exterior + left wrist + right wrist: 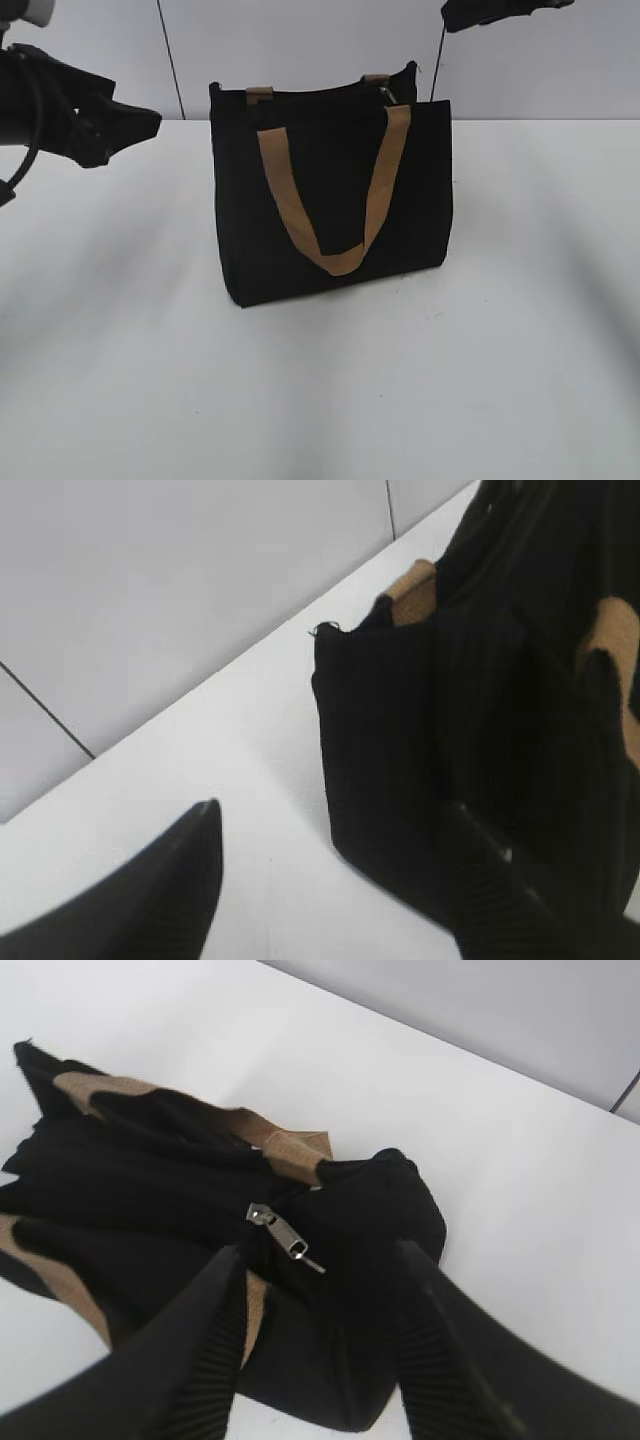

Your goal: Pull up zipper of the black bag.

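Observation:
The black bag (330, 200) stands upright mid-table, its tan front handle (340, 255) hanging in a U. The zipper's silvery pull (387, 94) sits near the right end of the top edge. In the right wrist view the pull (285, 1235) lies free on the black fabric, just beyond my right gripper (320, 1252), which hovers open above that end of the bag (150, 1190). My right gripper (470, 15) shows at the top edge. My left gripper (140, 122) hangs left of the bag; in its wrist view it (330, 813) is open beside the bag's end (390, 760), holding nothing.
The white table (320, 400) spreads round the bag, with a pale panelled wall (300, 40) close behind it. A thin dark seam runs down the wall near the bag's right rear corner.

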Motion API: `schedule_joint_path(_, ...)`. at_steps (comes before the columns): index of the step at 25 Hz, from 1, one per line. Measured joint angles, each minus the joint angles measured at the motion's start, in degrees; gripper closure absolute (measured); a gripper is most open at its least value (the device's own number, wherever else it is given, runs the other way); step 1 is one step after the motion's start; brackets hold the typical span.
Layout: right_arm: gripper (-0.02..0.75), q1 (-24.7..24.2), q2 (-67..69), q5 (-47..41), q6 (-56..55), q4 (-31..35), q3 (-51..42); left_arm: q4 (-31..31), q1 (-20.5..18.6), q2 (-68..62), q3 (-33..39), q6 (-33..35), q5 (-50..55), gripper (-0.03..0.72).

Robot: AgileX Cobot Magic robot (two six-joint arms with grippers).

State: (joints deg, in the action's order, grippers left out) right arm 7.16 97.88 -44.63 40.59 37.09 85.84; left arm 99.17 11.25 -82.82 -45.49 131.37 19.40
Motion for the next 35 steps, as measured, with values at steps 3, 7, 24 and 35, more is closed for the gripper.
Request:
schedule_joint_path(3, 0.375, 0.0, -2.1, -3.5, 2.8, -1.0, 0.0, 0.0, 0.0, 1.8, 0.1, -9.6, 0.0, 0.152)
schedule_joint_path(7, 0.376, 0.0, -3.8, -6.1, 3.7, -5.6, 0.0, -11.8, 0.0, 3.9, -2.1, -33.8, 0.3, 0.153)
schedule_joint_path(24, 0.376, -0.4, -10.5, -18.0, -24.0, -33.4, 0.0, -99.2, 0.0, 4.2, -25.5, -124.9, 35.8, 0.199)
schedule_joint_path(35, 0.376, -6.7, -24.3, -23.8, -25.9, -31.3, -13.2, -99.2, -0.1, 16.3, -12.8, -127.6, 39.2, 0.207)
